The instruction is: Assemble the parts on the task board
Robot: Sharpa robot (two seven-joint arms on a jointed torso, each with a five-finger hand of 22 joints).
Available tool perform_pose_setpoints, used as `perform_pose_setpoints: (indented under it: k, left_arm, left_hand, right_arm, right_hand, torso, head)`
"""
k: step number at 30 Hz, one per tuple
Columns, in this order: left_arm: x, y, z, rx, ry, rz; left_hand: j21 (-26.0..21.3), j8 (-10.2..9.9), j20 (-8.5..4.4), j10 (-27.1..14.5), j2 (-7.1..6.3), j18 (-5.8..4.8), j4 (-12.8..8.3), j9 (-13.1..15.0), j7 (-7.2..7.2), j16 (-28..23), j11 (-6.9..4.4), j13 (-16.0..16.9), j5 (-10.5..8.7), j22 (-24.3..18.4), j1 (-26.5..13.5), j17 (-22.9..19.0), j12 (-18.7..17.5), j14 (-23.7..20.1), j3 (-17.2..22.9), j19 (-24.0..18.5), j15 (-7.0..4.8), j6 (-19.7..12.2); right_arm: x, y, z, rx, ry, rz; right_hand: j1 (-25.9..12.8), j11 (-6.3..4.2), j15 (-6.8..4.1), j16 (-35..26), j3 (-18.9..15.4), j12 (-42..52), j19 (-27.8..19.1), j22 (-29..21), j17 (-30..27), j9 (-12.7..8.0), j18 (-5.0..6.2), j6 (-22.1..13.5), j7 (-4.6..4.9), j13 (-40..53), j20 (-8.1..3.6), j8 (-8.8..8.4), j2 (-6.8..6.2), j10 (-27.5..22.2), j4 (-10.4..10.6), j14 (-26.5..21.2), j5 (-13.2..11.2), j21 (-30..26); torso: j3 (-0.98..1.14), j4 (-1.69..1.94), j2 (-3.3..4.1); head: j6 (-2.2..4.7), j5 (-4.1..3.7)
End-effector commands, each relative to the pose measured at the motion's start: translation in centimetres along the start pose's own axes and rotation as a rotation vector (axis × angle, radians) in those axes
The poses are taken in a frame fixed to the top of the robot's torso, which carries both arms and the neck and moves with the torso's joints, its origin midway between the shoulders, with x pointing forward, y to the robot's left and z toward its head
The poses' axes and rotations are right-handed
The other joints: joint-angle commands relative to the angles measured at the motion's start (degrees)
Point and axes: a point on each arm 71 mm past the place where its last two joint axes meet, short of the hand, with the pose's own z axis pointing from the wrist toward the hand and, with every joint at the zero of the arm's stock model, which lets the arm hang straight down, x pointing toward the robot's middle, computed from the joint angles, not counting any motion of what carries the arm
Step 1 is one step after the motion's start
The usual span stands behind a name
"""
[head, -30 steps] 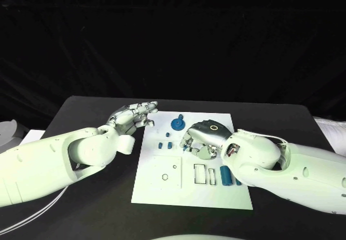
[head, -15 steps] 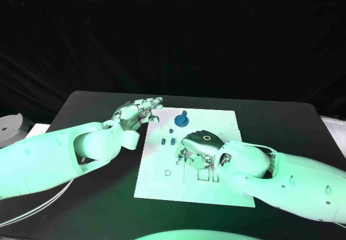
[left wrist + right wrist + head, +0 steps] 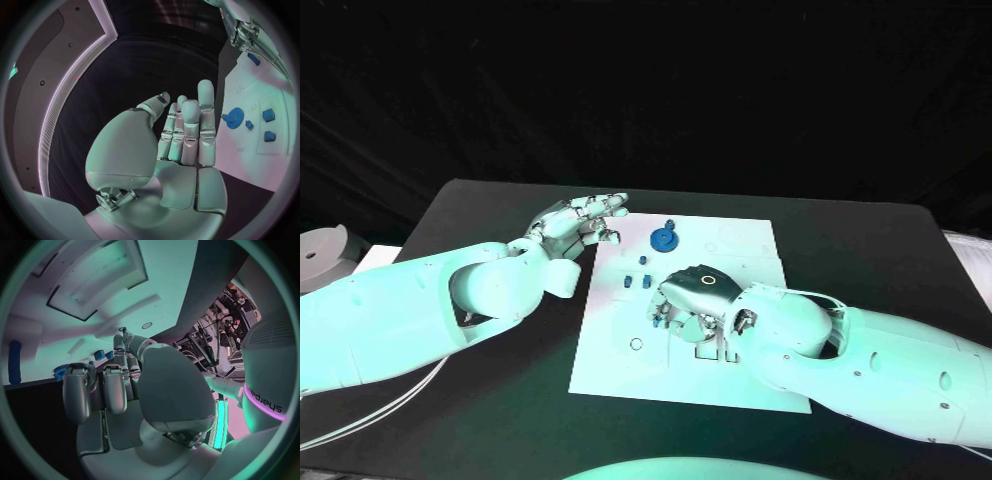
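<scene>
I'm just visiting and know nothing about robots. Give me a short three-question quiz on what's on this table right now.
1. True or false: the left hand holds a part.
2. Which hand is over the board? A) left B) right
3. Fill in: the blue gear sits near the board's ___ edge, far or near.

Key: 1 false, its fingers are straight and hold nothing. 2 B, the right hand. 3 far.
</scene>
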Motion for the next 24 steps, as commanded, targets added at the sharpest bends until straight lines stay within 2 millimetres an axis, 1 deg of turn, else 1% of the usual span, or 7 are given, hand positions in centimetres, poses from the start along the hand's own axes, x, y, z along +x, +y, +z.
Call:
perform_pose_setpoints:
  k: [1,7,19,24]
  left_arm:
    - [0.3,0.01,0.01,0.0,0.024,-0.013]
    - [0.3,0.02,-0.01,-0.002,0.026,-0.013]
    - [0.23,0.03,-0.02,-0.006,0.027,-0.011]
    - [0.18,0.04,-0.03,-0.009,0.028,-0.009]
  left_hand:
    - [-0.21,0.32,0.36,-0.37,0.15,1.03,-0.05,0.01,0.12,0.19,0.1,0.06,0.11,-0.08,-0.54,-0.02,0.23,-0.32,-0.29,0.0,0.04,-0.34]
    - [-0.21,0.32,0.36,-0.37,0.15,1.03,-0.05,0.01,0.12,0.19,0.1,0.06,0.11,-0.08,-0.54,-0.02,0.23,-0.32,-0.29,0.0,0.04,-0.34]
    - [-0.27,0.38,0.37,-0.58,0.22,1.06,-0.16,0.02,0.11,0.16,0.08,0.11,0.14,-0.13,-0.34,-0.28,0.47,-0.45,-0.28,0.0,0.02,-0.45]
    - [-0.29,0.4,0.37,-0.66,0.27,1.06,-0.2,0.02,0.11,0.13,0.09,0.12,0.16,-0.14,-0.26,-0.4,0.55,-0.51,-0.26,0.0,0.02,-0.48]
  right_arm:
    - [0.3,0.16,0.1,-0.01,0.026,-0.018]
    - [0.47,0.01,0.19,0.003,0.039,-0.034]
    - [0.45,0.0,0.3,0.01,0.031,-0.052]
    - [0.27,0.16,0.22,0.004,0.011,-0.054]
  right_hand:
    - [-0.59,0.24,0.32,-0.06,-0.37,-0.15,0.92,4.89,6.34,0.09,0.8,0.29,0.33,-0.06,0.31,0.21,-0.17,-0.02,0.02,4.33,0.3,-0.01]
    - [-0.73,0.26,0.35,-0.07,-0.51,-0.16,0.92,4.87,6.33,0.1,0.81,0.28,0.33,-0.09,0.34,0.19,-0.2,-0.06,0.01,4.32,0.3,-0.03]
    - [-0.9,0.27,0.37,-0.09,-0.67,-0.15,0.89,4.83,6.29,0.12,0.82,0.3,0.32,-0.1,0.36,0.18,-0.2,-0.06,0.02,4.31,0.3,-0.06]
    - [-0.95,0.27,0.37,-0.1,-0.73,-0.14,0.9,4.84,6.28,0.13,0.82,0.32,0.32,-0.1,0.37,0.19,-0.2,-0.04,0.01,4.31,0.3,-0.05]
  torso:
    - [0.01,0.02,-0.02]
    - [-0.01,0.03,-0.02]
    - [-0.02,0.03,-0.06]
    - [0.02,0.06,-0.05]
  head:
    - [-0.05,0.03]
    - [-0.17,-0.15]
    - [-0.13,-0.26]
    - [-0.12,-0.29]
